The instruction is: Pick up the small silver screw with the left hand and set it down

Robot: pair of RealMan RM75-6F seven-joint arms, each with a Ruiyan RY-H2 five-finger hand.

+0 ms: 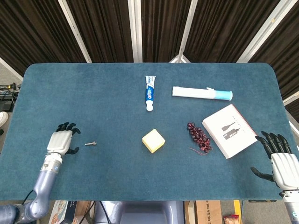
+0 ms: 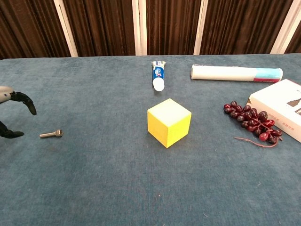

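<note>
The small silver screw (image 1: pixel 90 143) lies flat on the blue table at the left; the chest view shows the screw (image 2: pixel 51 134) with its head pointing right. My left hand (image 1: pixel 60 140) hovers just left of it, fingers apart and holding nothing. In the chest view the left hand (image 2: pixel 10 110) shows only as dark fingers and a small pale part of the hand at the left edge, a short gap from the screw. My right hand (image 1: pixel 279 161) hovers open at the table's right front edge, far from the screw.
A yellow cube (image 1: pixel 153 140) sits mid-table. Behind it lie a toothpaste tube (image 1: pixel 149 92) and a white-and-blue cylinder (image 1: pixel 202 93). Dark red grapes (image 1: pixel 199 136) and a white box (image 1: pixel 230 130) lie to the right.
</note>
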